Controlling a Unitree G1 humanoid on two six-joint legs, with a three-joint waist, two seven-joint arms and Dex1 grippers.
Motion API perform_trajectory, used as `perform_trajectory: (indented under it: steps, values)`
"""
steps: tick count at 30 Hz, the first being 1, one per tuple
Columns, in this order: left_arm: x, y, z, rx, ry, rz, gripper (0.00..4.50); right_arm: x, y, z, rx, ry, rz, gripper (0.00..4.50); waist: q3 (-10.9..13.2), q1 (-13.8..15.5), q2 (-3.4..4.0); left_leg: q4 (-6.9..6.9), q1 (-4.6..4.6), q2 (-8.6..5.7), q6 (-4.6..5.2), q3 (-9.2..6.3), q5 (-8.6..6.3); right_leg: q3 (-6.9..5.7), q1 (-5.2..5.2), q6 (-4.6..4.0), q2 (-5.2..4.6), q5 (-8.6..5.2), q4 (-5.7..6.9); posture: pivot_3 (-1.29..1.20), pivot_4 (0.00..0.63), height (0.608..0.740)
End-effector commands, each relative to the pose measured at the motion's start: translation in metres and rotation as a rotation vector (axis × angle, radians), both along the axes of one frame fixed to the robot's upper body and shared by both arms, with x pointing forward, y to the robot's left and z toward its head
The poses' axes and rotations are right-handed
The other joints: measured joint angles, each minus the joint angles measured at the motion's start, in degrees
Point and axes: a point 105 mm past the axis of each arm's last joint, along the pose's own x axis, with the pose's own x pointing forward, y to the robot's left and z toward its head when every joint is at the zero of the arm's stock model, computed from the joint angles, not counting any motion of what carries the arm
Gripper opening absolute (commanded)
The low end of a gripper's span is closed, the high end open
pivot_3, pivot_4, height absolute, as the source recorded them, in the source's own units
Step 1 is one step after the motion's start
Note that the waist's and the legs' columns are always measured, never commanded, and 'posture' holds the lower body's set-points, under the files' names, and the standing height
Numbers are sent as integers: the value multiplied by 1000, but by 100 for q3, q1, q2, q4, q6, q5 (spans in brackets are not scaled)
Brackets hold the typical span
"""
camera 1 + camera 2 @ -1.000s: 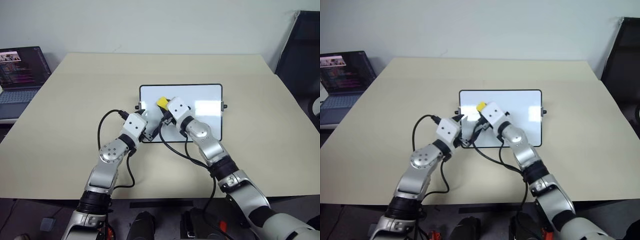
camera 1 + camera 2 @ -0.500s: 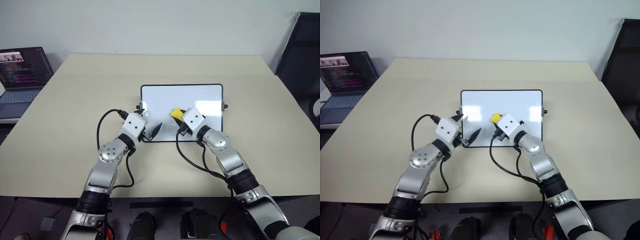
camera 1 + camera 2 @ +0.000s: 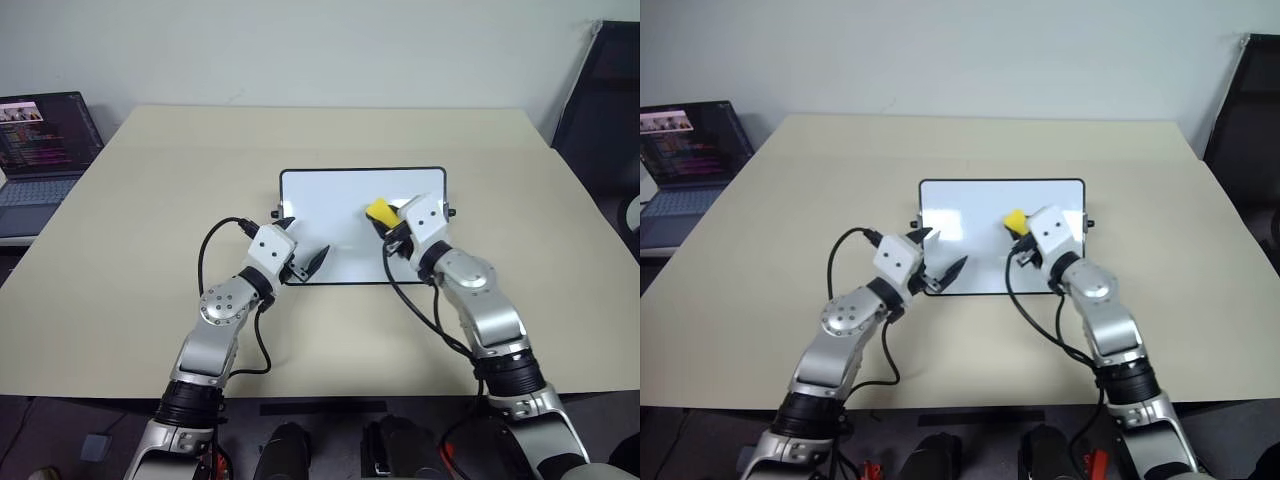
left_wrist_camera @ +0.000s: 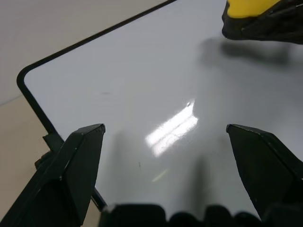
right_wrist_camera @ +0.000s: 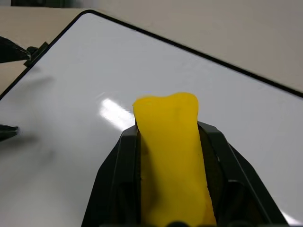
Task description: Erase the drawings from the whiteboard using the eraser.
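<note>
Whiteboard is looking clean; your right fingers are pinching the eraser over it, left fingers spread.

Your right gripper covers the eraser underside, so contact with the whiteboard can't be judged. The board's near right corner sits behind that arm. The laptop at left is cut off, screen unreadable.

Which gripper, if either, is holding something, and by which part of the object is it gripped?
The right gripper holds the yellow eraser, its two fingers clamped on the block's long sides, one end sticking out over the whiteboard. The left gripper is open and holds nothing.
</note>
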Motion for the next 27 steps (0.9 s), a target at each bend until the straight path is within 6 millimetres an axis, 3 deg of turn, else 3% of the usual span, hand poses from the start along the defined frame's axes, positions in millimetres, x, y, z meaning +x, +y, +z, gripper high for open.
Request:
perform_trajectory:
  steps: [1,5,9,16,20,27]
  values:
    - [-11,-19,25,-73,-50,-149,4500,-3,-32,16,22,-28,-98,1255,0,5,0,0,0,0,0,0,0,0,0,0,0,0,0,0,150,740]
    - [-19,-36,26,-98,-9,-304,4500,-13,-62,14,12,2,-203,1255,0,0,0,0,-3,-3,0,2,0,1,0,0,0,0,-3,0,150,740]
    - [-29,-61,20,-81,43,-504,4500,-35,-94,7,17,61,-311,1255,1,4,0,-2,-7,-3,0,1,0,0,0,2,1,-1,-6,0,150,740]
    - [-45,-86,13,-73,152,-786,4500,-54,-146,-18,235,235,-537,1255,2,-42,1,1,5,-2,1,12,0,-2,0,2,8,-1,2,0,150,740]
    - [-48,-89,10,-55,189,-865,4500,-57,-160,-32,251,302,-596,1255,4,-58,5,-1,5,-2,1,16,0,-1,0,2,10,-2,-2,0,150,740]
    - [-47,-92,3,-12,214,-908,4500,-53,-163,-45,276,376,-614,1255,5,-50,6,-2,2,-3,2,16,-1,0,0,3,11,-2,-5,0,150,740]
